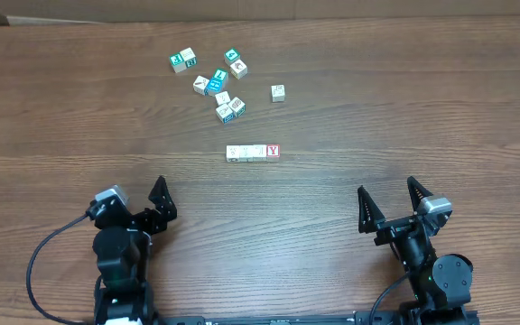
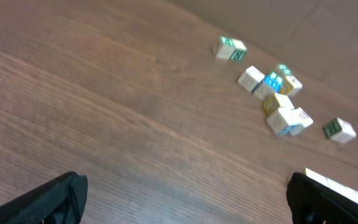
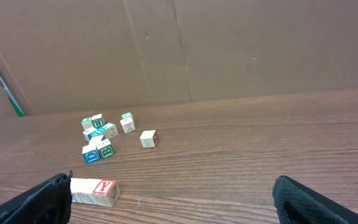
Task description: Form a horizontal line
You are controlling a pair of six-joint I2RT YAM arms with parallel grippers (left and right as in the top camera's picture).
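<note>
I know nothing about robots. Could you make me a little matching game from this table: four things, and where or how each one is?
Things:
1. straight row of pale wooden letter cubes
2. lone pale wooden cube
3. loose cluster of teal-and-white wooden cubes
4. right black end effector

States:
A. open, holding nothing
B. alone, right of the cluster
C. scattered at odd angles, some touching
D. touching, red letter at its right end

Pairs: 1-D, 2-B, 3-C, 4-A

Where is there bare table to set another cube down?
Bare: the table right of the row and lone cube; all left of the cluster; the strip nearer than the row. Crowded: the cluster.
</note>
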